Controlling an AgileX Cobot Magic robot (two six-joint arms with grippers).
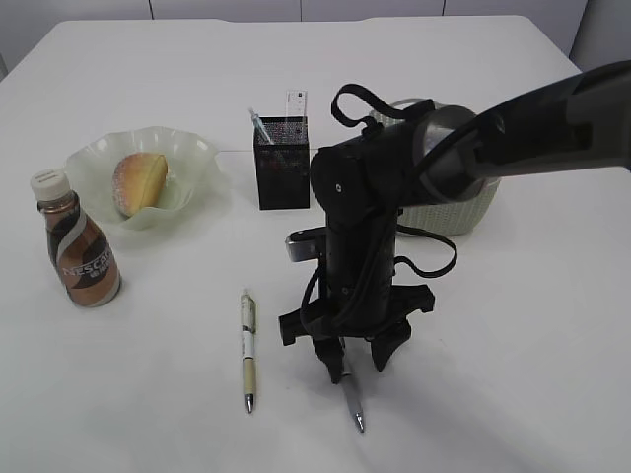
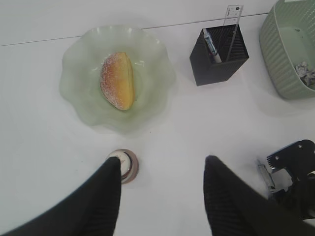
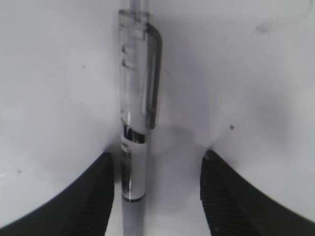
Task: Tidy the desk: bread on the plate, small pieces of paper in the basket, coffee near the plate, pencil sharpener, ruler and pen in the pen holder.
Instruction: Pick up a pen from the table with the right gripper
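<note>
My right gripper [image 1: 357,367] points down at the table front, open, with its fingers either side of a clear pen [image 1: 353,402]. In the right wrist view the pen [image 3: 135,123] lies on the table between the open fingers [image 3: 157,157], close against the left one. A second, cream pen [image 1: 247,347] lies to its left. The black mesh pen holder [image 1: 283,163] holds a ruler [image 1: 296,103] and a pen. Bread [image 1: 140,182] lies on the green plate [image 1: 197,158]. The coffee bottle [image 1: 79,241] stands left of it. My left gripper [image 2: 162,164] is open and empty, high above the bottle's cap [image 2: 129,164]. No sharpener shows.
A green woven basket [image 1: 454,212] stands behind my right arm. In the left wrist view the basket [image 2: 280,54] holds crumpled paper [image 2: 305,73]. My right arm's wrist [image 2: 295,172] shows at that view's lower right.
</note>
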